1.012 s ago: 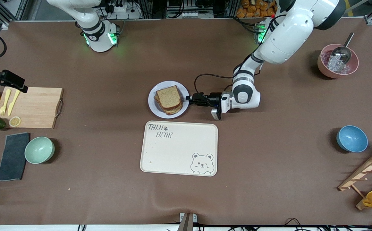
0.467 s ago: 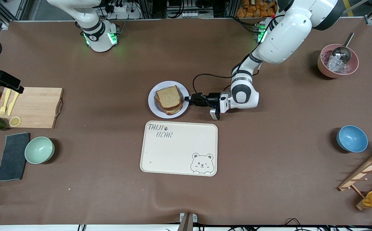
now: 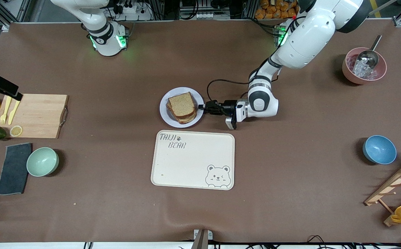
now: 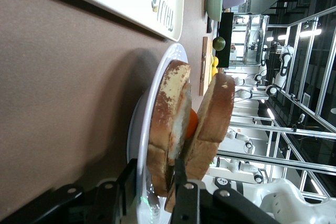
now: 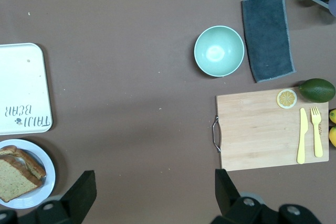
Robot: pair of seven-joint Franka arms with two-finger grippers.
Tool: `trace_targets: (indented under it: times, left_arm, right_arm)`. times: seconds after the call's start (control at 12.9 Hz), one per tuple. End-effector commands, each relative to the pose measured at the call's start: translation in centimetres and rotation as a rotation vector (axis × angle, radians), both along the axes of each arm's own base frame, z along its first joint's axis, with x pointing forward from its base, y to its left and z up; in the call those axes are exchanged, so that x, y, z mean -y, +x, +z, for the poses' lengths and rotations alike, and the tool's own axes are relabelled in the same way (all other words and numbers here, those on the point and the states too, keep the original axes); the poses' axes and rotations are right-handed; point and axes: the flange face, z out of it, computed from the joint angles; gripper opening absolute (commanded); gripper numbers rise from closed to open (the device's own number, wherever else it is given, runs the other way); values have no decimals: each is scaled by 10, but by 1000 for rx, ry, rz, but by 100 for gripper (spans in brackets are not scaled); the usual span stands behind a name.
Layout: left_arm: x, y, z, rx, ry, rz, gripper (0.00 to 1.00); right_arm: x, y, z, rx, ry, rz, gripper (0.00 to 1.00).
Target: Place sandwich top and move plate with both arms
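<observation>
The sandwich top [image 3: 181, 103], a speckled brown slice, lies on top of the stacked sandwich on the lavender-white plate [image 3: 176, 91] at the table's middle. In the left wrist view the top slice [image 4: 215, 119] leans over an orange yolk [image 4: 191, 124] and the lower bread. My left gripper [image 3: 205, 106] is low at the plate's edge toward the left arm's end. Its fingers stand apart, one under the plate rim [image 4: 135, 135] and one above it by the bread. My right gripper [image 5: 152, 195] is wide open and empty, high over the table near the cutting board [image 5: 268, 129]; it sees the plate [image 5: 50, 179].
The cream bear-print tray [image 3: 193, 160] lies just nearer the front camera than the plate. The cutting board [image 3: 34, 116], a green bowl [image 3: 42, 161] and a grey cloth [image 3: 14, 168] sit toward the right arm's end. A blue bowl [image 3: 379, 149] and a pink bowl [image 3: 363, 65] sit toward the left arm's end.
My left gripper has slid a little closer onto the plate's rim. My right gripper has drifted farther toward the right arm's end of the table.
</observation>
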Motion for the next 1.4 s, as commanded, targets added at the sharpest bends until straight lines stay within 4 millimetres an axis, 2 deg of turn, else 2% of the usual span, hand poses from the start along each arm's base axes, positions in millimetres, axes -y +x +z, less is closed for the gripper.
trace_targets:
  times: [0.0,0.62,0.93,1.32]
  left_arm:
    - [15,-6,-42,14,31,14,27]
    - [13,-6,-45,19,47,17,16]
    - [13,-5,-45,35,43,25,0]
    - [4,2,-40,76,40,36,0]
  right_arm:
    - [2,3,1,4,-10,-17,100]
    - [-2,3,2,3,3,-10,100]
    - [0,5,-2,-3,5,-13,100]
    - [3,5,-2,-3,1,-21,100]
